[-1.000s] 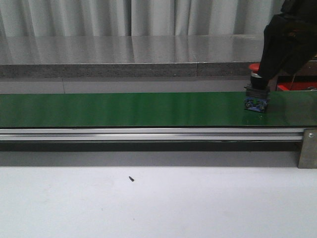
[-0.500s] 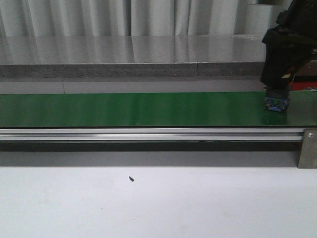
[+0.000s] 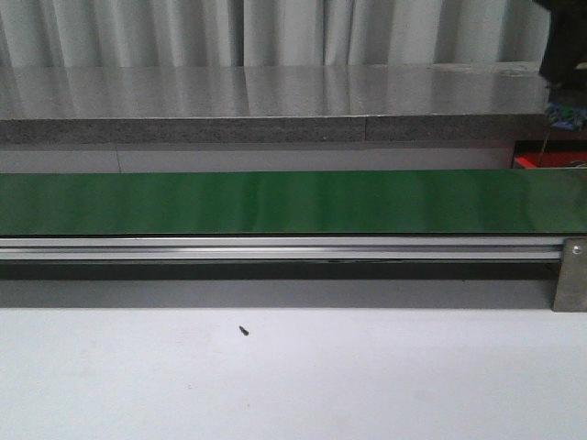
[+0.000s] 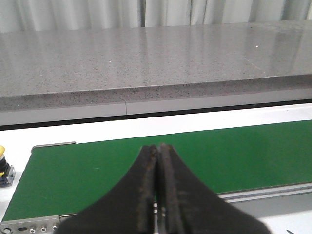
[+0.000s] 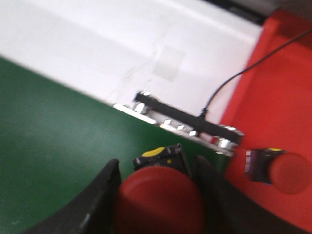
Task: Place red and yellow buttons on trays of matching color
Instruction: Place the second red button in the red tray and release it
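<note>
Red button (image 5: 158, 197) sits clamped between the two fingers of the right gripper (image 5: 157, 195), its domed cap filling the gap and its dark body with a yellow mark showing just beyond. From the right wrist camera the load hangs above the end of the green conveyor belt (image 5: 53, 126), close to the metal end bracket (image 5: 187, 124), with the red tray (image 5: 278, 97) just past that. A second red button (image 5: 280, 170) already lies on the tray. In the front view the right arm shows only as a dark shape at the upper right corner (image 3: 564, 41), lifted clear of the belt, and a sliver of the red tray (image 3: 537, 161) peeks out behind the belt's far end.

The step in hand looks like the carry: the button is up off the belt and not yet over its tray. Next, the arm likely needs to travel on past the bracket, come down over a bare patch of tray away from the button already there, and then spread its fingers.

The left gripper (image 4: 157, 195) is pressed together with nothing in it, held back from the belt and pointing nearly level toward it. A yellow button (image 4: 4, 165) stands just off the other end of the belt, on the white worktop (image 4: 97, 131), apparently untouched.
</note>
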